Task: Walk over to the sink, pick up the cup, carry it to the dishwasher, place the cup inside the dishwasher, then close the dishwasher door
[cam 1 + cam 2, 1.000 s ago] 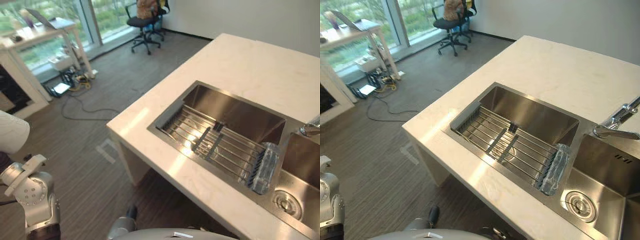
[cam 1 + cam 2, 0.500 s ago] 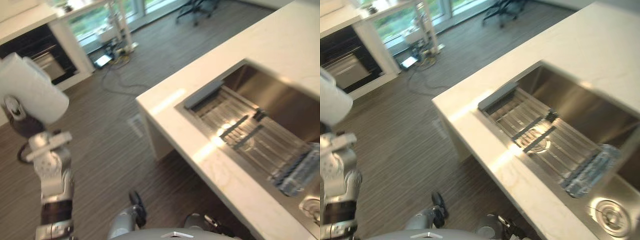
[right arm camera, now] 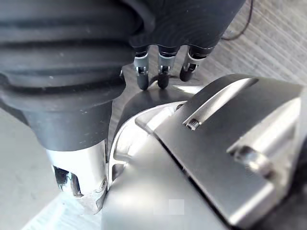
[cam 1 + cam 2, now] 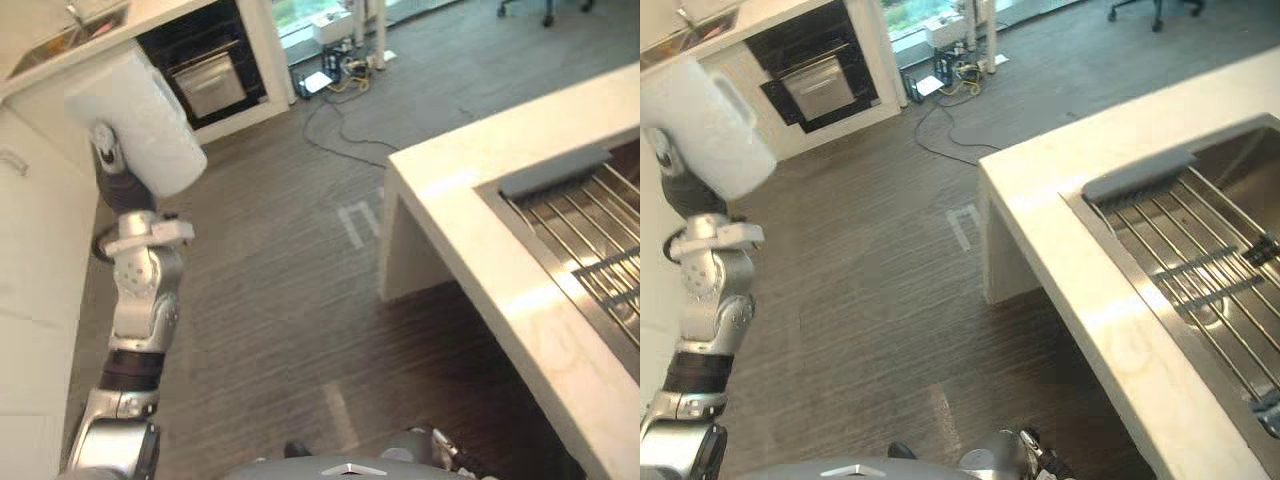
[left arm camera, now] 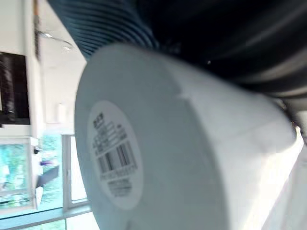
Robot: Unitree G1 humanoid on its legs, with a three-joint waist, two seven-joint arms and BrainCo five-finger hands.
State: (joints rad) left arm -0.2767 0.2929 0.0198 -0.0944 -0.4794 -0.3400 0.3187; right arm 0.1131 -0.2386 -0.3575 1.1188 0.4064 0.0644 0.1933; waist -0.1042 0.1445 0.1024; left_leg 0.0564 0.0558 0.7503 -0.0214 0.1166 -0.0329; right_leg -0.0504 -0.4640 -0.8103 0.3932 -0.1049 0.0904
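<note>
Left eye view: cup (image 4: 140, 120) aloft on left hand (image 4: 110, 172), over floor (image 4: 280, 280), well apart from counter (image 4: 470, 190) corner; grip hidden, cannot tell. Right hand (image 3: 160, 76) relaxed, empty. Carry step: walk steady, keep cup clear of cabinet (image 4: 30, 250).

The cup (image 4: 140, 120) is white with a black-barcoded label (image 5: 115, 160), the countertop (image 4: 460, 200) cream-white, the floor (image 4: 280, 300) dark brown and finely striped.
</note>
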